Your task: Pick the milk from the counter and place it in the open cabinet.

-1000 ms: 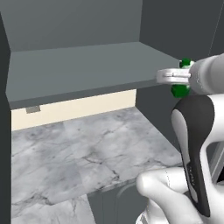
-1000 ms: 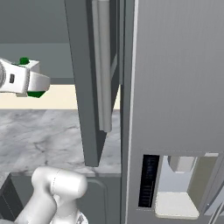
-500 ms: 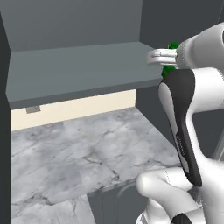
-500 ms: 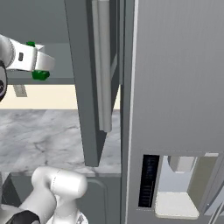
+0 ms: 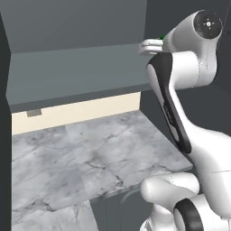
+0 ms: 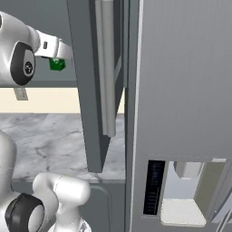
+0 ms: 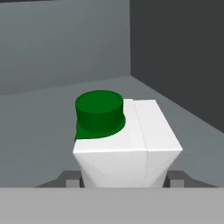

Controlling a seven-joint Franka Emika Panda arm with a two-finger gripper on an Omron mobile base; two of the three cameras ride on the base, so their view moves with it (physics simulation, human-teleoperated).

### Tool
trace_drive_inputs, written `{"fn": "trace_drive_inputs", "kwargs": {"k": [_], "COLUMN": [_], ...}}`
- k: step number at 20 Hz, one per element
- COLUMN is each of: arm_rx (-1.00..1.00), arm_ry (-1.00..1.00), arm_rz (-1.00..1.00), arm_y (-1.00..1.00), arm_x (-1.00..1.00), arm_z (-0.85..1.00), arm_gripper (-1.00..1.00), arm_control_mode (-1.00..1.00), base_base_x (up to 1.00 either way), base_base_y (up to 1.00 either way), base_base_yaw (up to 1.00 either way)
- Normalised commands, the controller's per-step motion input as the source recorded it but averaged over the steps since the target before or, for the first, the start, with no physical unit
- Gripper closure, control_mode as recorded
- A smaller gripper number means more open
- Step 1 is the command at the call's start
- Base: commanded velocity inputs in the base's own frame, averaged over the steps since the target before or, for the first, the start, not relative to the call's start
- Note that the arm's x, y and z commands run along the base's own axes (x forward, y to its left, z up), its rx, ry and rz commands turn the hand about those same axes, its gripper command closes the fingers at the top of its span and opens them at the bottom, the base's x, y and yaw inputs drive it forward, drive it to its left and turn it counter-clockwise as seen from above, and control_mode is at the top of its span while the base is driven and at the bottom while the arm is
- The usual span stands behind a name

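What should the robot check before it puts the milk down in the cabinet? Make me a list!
1. Milk gripped: ok. The carton sits between the two dark fingertips of the gripper.
2. Milk not slipping: ok. Its green cap stays level in the hand view.
3. Over the shelf: ok. The grey cabinet floor lies under and ahead of the carton.
4. Landing spot free: ok. Nothing lies on the shelf ahead.
5. Gap to the right wall: ok, open shelf shows between them.
6. Height above the shelf: cannot tell. The gripper hides the carton's bottom.
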Motion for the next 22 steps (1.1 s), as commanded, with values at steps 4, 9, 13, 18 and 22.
{"fn": "trace_drive_inputs", "kwargs": {"k": [4, 9, 13, 18, 22], "arm_rx": [0.00, 0.00, 0.00, 0.00, 0.00], "arm_ry": [0.04, 0.00, -0.14, -0.07, 0.26], "arm_rz": [0.00, 0.00, 0.01, 0.01, 0.00], "arm_y": [0.03, 0.00, 0.05, 0.10, 0.02], "arm_x": [0.75, 0.55, 0.04, 0.00, 0.06], "arm_z": [0.00, 0.00, -0.06, -0.15, -0.20], "arm_gripper": [1.00, 1.00, 1.00, 1.00, 1.00], "arm_control_mode": [-1.00, -1.00, -1.00, -1.00, -1.00], "base_base_x": [0.00, 0.00, 0.00, 0.00, 0.00], "base_base_y": [0.00, 0.00, 0.00, 0.00, 0.00], "base_base_yaw": [0.00, 0.00, 0.00, 0.00, 0.00]}}
